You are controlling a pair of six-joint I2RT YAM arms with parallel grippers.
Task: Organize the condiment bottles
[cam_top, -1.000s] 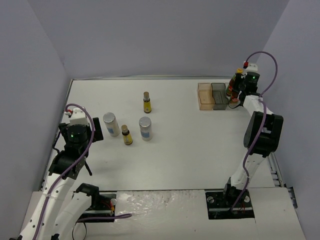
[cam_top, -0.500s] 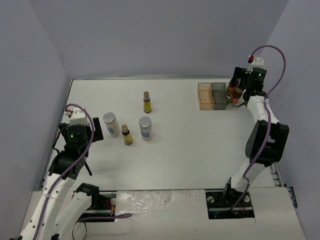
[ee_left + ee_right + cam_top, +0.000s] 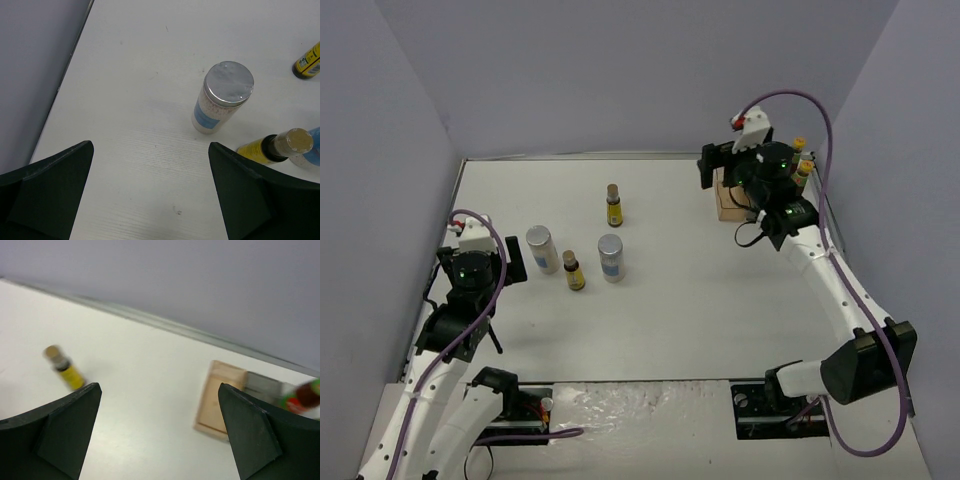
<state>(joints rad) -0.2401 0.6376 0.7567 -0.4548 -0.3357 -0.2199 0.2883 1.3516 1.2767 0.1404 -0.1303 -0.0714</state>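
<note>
The right gripper (image 3: 160, 386) is hovering by the orange end of the tray (image 3: 728, 203), its jaws spread wide and gripping nothing. At the tray's opposite end, two dark red bottles (image 3: 804, 160) are standing, partly hidden by the arm. Left of the tray, a tan-capped yellow bottle (image 3: 613, 206) is standing alone. Farther left of the tray, a silver-lidded shaker (image 3: 610, 257), the second yellow bottle (image 3: 574, 272) and the other shaker (image 3: 222, 97) are standing in a row. Farthest from the tray, the left gripper (image 3: 150, 145) is hovering near that last shaker, jaws wide and empty.
</note>
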